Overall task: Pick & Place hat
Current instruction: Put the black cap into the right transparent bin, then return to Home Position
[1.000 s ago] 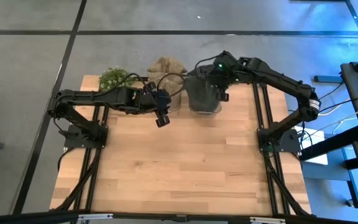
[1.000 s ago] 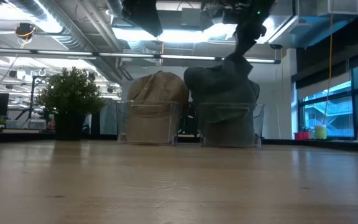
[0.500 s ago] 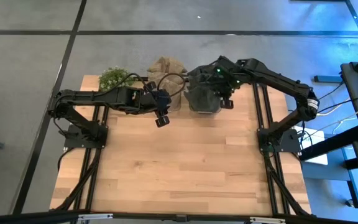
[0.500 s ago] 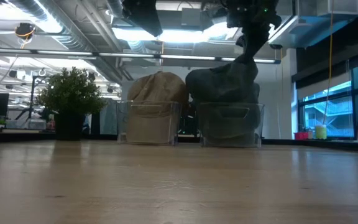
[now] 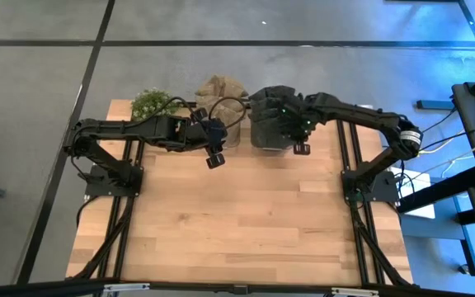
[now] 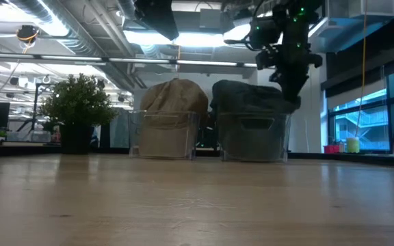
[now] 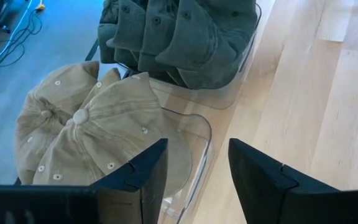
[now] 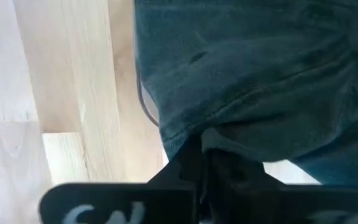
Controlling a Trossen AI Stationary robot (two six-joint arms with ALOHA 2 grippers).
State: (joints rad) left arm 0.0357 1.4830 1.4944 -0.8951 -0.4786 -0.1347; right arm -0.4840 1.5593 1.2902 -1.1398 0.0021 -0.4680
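Right gripper (image 5: 298, 132) clamped, far edge — left gripper (image 5: 213, 153) parted, raised

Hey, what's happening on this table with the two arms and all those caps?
The right end effector is pinching the edge of a dark green cap at the clear bin that holds a stack of them, at the table's far edge. Beside it, a second clear bin holds tan caps, and a small potted plant stands further along. The left end effector hangs open above the wooden table near the tan caps, holding nothing.
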